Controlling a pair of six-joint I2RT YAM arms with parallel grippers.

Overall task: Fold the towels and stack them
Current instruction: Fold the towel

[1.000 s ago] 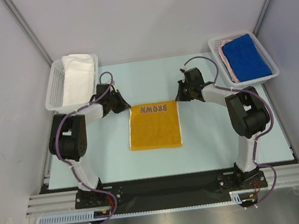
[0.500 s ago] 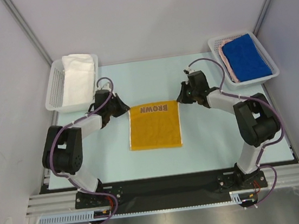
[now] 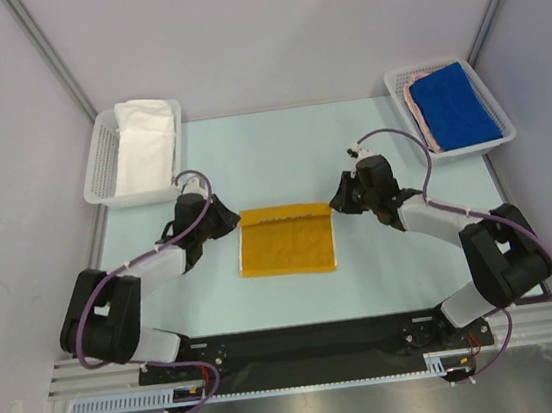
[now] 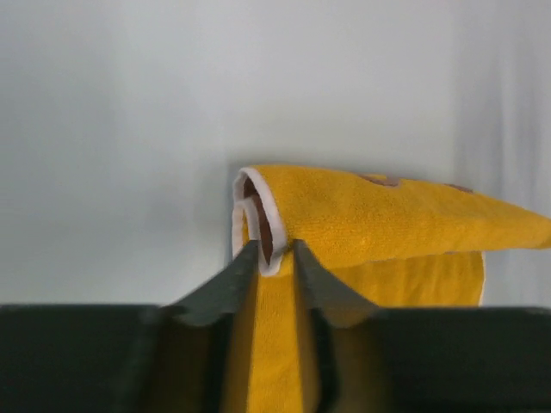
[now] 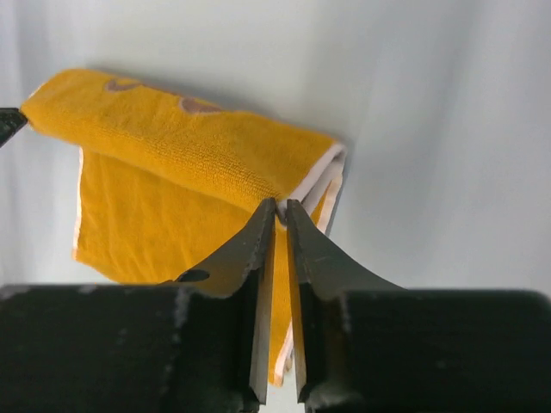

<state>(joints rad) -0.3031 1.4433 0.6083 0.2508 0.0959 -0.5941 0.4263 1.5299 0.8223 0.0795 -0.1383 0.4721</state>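
Left wrist view puts your left gripper (image 4: 275, 249) at the yellow-orange towel (image 4: 387, 219): its jaws stand part-way apart with the white-trimmed corner between them, and you cannot tell from this whether they pinch it or merely flank it; your right gripper (image 5: 280, 206) has its jaws nearly together, clamped on the opposite trimmed corner; between the two corners the far edge is lifted and rolled over toward you, while the near part lies flat on the pale table (image 3: 279, 146), midway between the arms; judge this as the first fold about half made, far edge not yet laid on near edge; to do it well, make sure of the left pinch before you travel, since a loose corner would drop and skew the fold; carry both corners toward the bases at one pace and one low height, so the rolled edge runs parallel to the near hem; set trim on trim, corner on corner, then let go on both sides together and lift straight off, so the fingers do not drag the top layer; further out, a white towel (image 3: 143, 147) lies in the left mesh basket (image 3: 99, 178), and a blue towel (image 3: 453, 104) sits on a pinkish towel (image 3: 419, 123) in the right mesh basket (image 3: 398, 91), both well apart from the work.
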